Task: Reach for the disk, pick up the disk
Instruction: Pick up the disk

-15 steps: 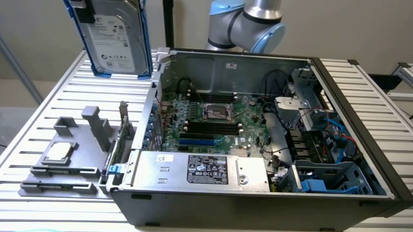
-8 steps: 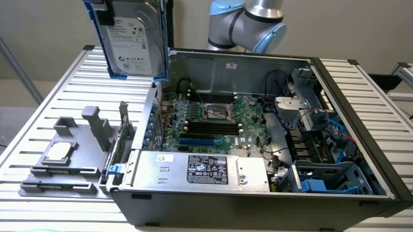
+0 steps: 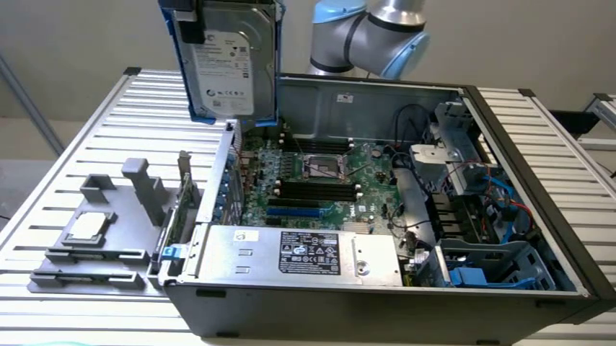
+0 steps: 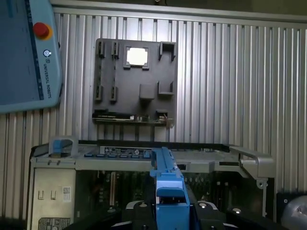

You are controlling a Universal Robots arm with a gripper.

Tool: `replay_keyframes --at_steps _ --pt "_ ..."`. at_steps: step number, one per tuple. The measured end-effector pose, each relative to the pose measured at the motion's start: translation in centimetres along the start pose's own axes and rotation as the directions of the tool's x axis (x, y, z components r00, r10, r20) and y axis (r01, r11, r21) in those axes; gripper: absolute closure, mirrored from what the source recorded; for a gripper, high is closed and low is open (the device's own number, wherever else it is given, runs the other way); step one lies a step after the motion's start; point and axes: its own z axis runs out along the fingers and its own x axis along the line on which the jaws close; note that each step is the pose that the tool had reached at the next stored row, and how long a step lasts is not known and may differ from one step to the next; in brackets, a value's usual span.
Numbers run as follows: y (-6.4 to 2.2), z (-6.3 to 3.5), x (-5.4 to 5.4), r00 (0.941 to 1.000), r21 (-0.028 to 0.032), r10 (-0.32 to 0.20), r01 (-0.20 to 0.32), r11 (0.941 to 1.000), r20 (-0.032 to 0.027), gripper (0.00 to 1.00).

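**Disk held in the air above the open computer case**

Taking the open computer case (image 3: pixel 385 216) as the landmark: off its side toward the exterior view's left, a grey fixture tray (image 3: pixel 97 238) lies on the slatted metal desk (image 3: pixel 58 180), with a small silver square chip (image 3: pixel 86 225) resting in it. Above the case's rear corner on that same side, the disk (image 3: pixel 226 58) hangs upright in the air, well clear of the case, its white label facing the camera and its blue carrier rails along both long edges. In the wrist view the blue rail (image 4: pixel 165 179) of the disk sits clamped between the dark fingers (image 4: pixel 139 211) of the gripper (image 4: pixel 168 211), which are closed onto it from either side. Inside the case lie the green motherboard (image 3: pixel 318 176) and, at the front edge, a silver box with a black label (image 3: pixel 298 256). Behind the case stands the robot arm (image 3: pixel 371 36). Toward the exterior view's right, blue cables (image 3: pixel 506 194) run inside the case above an empty grey drive bay (image 3: pixel 500 267).
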Motion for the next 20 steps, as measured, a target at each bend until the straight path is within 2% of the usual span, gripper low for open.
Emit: replay_keyframes --at_steps 20 --pt "-9.06 -0.34 2.7 1.0000 -0.0001 0.000 0.000 1.0000 0.0000 0.67"
